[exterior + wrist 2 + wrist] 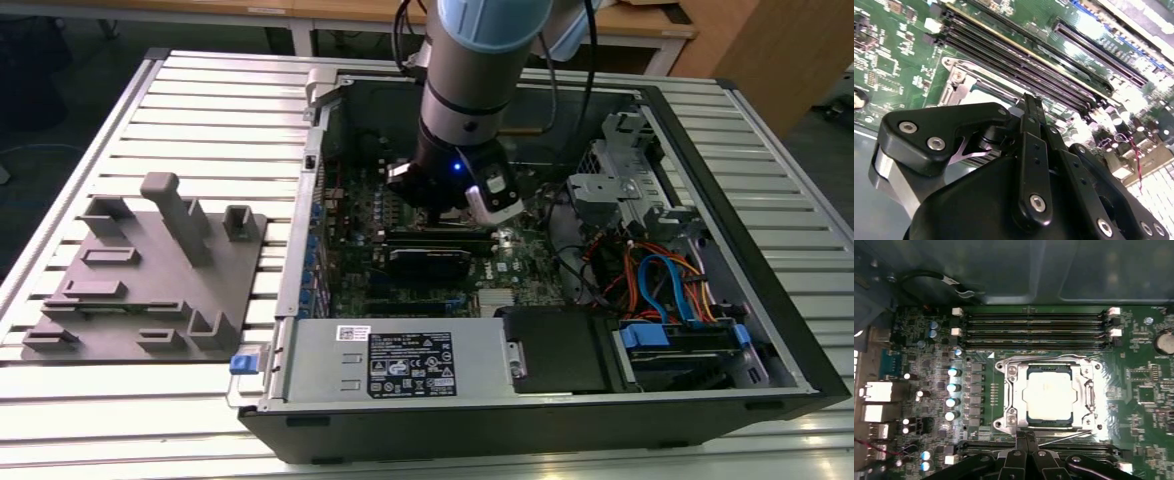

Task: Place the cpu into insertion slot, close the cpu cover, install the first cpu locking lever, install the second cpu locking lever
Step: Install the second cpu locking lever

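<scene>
The cpu (1048, 394), a silvery square chip, lies in the insertion slot (1003, 390) on the green board. The cpu cover (1082, 390), a thin metal frame, lies flat around it. My gripper (1027, 439) is at the socket's edge with its black fingertips pressed together, holding nothing I can see. A thin metal lever rod (1069, 436) runs away from the fingertips along that edge. In the second wrist view the gripper (1032, 107) reaches over the socket's corner (960, 80). In the exterior view the arm stands inside the open computer case, with the gripper (451, 205) low over the board.
Long black memory slots (1034, 330) flank the socket, with a row of capacitors (952, 390) beside it. A grey power supply box (387, 360) fills the case front, and cables (654, 280) lie at the exterior view's right. A grey fixture plate (147, 270) sits outside the case.
</scene>
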`<state>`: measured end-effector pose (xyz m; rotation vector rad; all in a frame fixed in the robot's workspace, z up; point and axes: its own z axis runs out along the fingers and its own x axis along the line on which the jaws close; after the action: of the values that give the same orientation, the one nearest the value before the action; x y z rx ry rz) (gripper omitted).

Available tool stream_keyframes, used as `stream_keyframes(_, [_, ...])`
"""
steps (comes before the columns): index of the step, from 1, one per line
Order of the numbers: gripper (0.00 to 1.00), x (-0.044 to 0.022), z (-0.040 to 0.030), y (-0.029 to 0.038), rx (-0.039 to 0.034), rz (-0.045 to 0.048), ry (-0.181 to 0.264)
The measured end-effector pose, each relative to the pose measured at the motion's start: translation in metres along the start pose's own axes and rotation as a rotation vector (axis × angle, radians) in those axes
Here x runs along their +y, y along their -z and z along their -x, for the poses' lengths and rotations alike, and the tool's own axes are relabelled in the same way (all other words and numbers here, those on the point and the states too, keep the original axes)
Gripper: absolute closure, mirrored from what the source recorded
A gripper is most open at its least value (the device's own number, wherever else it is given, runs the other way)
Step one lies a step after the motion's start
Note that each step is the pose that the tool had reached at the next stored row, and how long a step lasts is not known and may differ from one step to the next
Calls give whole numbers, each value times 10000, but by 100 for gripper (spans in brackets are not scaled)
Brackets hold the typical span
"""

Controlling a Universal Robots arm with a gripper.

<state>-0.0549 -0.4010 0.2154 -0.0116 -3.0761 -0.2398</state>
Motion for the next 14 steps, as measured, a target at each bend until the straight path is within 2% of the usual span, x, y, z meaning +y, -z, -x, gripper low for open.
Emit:
stream_keyframes(3, [90, -27, 0, -1, 90, 43, -11])
stream_keyframes(14, [90, -112, -5, -24, 158, 241, -5])
